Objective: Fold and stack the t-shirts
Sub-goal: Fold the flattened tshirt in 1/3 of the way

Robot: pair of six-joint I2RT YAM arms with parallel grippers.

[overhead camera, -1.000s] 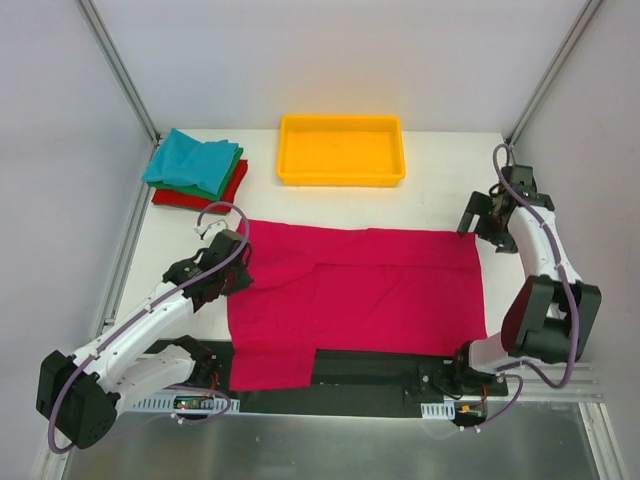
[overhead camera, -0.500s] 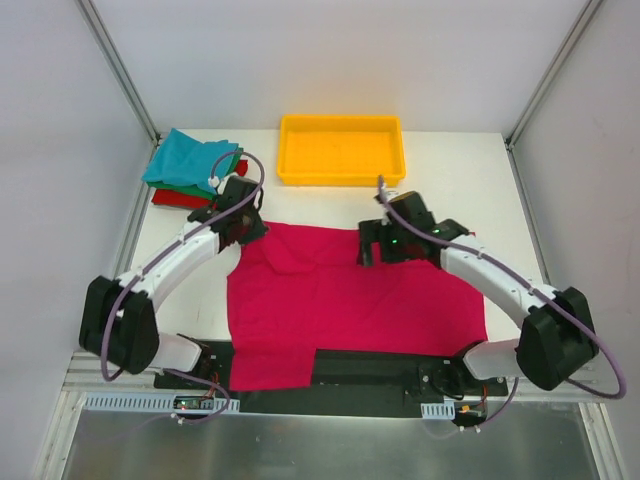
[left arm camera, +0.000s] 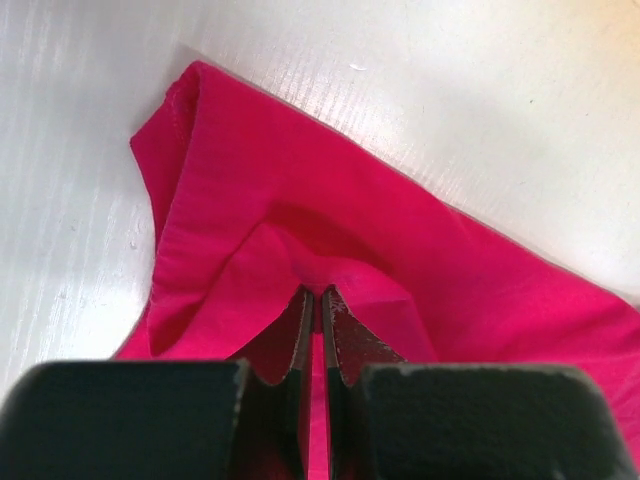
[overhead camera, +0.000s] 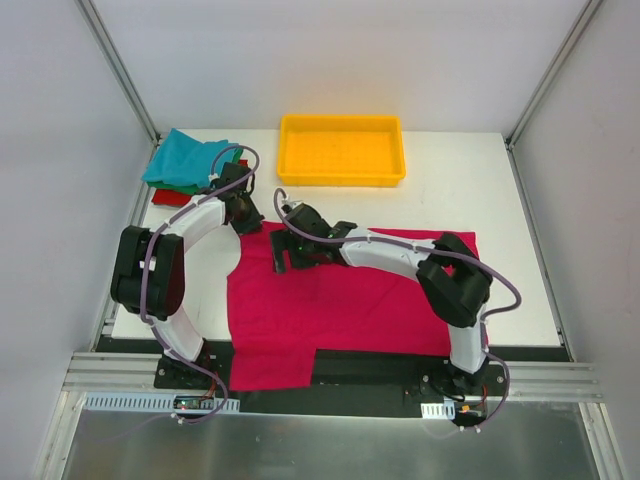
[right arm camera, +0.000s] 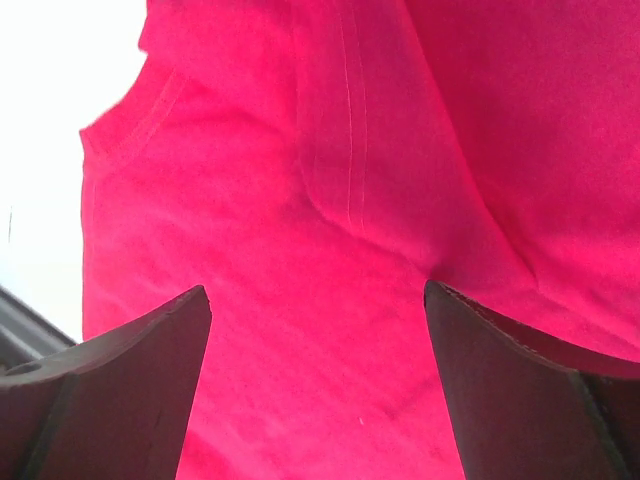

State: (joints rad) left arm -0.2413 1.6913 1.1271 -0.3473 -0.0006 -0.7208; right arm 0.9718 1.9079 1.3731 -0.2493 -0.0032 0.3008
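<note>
Top view, bottom edge: black base plate at the near side of the white table. The near-left flap of the magenta t-shirt lies over this plate.

Shirt: spread flat across the middle of the table, its long side running left to right. The far-left corner is bunched.

Right arm: lies across the far half of the shirt from lower right toward centre-left and hides a strip of cloth along that line. Right gripper sits over the shirt's upper-left part. Right wrist view: jaws spread wide, nothing between them, only magenta cloth below. A curved stitched edge shows at upper left of that view. Cannot tell whether the fingertips touch the cloth.

Left arm: arches along the left side of the shirt up to its far-left corner. Left gripper is there. Left wrist view: jaws pinched together on a raised fold of the magenta cloth. The corner is pulled into a ridge, with bare table around it.

Further back, upper left of the top view: stack of folded shirts, teal tee on top, green tee under it, red tee lowest. The stack is near the left gripper but apart from it.

Far centre: yellow tray, apart from the magenta shirt.
</note>
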